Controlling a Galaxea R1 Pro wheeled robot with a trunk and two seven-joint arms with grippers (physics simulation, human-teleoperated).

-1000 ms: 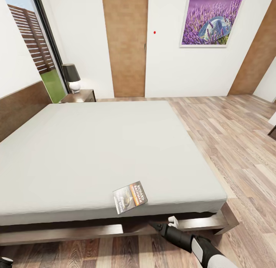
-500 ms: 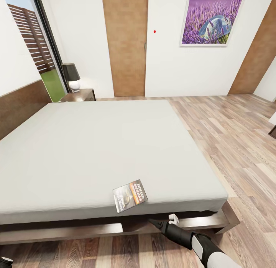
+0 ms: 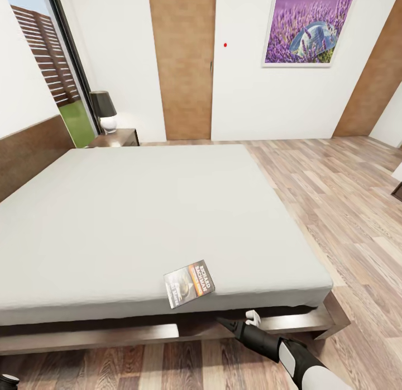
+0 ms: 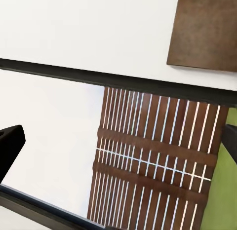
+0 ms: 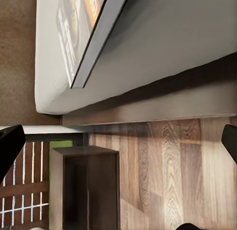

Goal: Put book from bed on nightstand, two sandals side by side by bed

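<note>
Head view. Compared with the frame half a second earlier, the whole scene sits a hair higher, a camera shift; the right arm's black-and-white gripper (image 3: 237, 323) has stayed in place by the dark brown wooden bed frame (image 3: 111, 335), while the thin paperback book (image 3: 189, 284), with its grey-and-dark cover picture and orange band of white lettering, lies where it lay.

The book rests flat and slightly skewed on the plain light-grey mattress (image 3: 139, 222), close to the near edge, one corner overhanging it. It lies at about 11 o'clock from the right gripper, near but apart, the gripper below the mattress edge against the frame. In the right wrist view the book (image 5: 79, 27) shows edge-on atop the mattress, and the two dark fingertips (image 5: 10, 146) stand far apart: jaws wide, holding nothing. In the left wrist view two dark fingertips show on either side of a slatted brown fence (image 4: 153, 161), spread wide.

A low reddish-brown wooden nightstand (image 3: 120, 138) with a black-shaded lamp (image 3: 104, 113) stands at 10 o'clock, beyond the bed.
</note>
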